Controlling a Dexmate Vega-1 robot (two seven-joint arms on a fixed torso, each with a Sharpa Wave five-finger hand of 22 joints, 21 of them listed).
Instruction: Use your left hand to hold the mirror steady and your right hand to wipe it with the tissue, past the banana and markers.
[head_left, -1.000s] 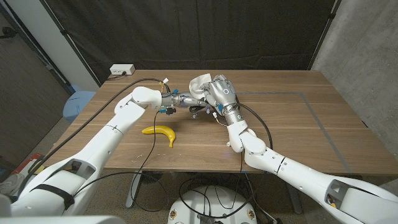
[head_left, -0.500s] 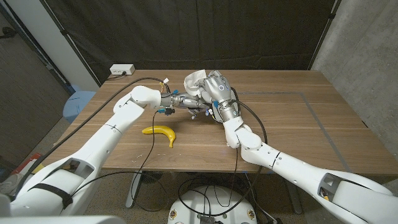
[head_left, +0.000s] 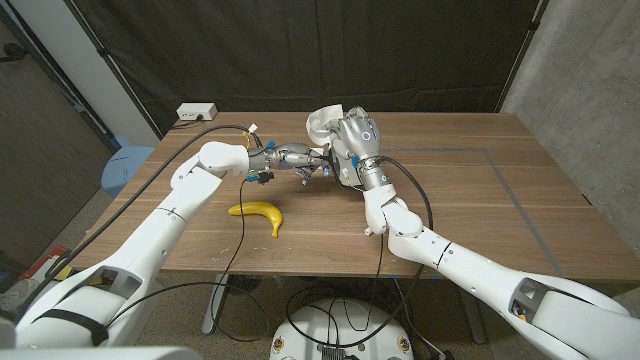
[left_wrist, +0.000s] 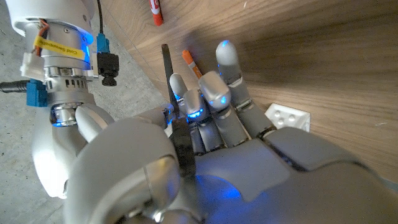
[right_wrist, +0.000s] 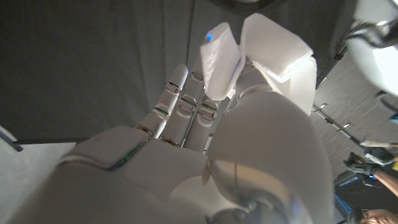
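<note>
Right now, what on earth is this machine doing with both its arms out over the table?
It is cleaning a small mirror at the far middle of the wooden table. Its left hand grips the mirror to steady it, while its right hand holds a white tissue just above it. A banana lies nearer the robot, untouched, and red and orange markers lie on the wood.

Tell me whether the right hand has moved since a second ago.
Yes. The right hand, holding the tissue, has shifted slightly toward the table's far edge, farther from the banana, which stayed put.
</note>
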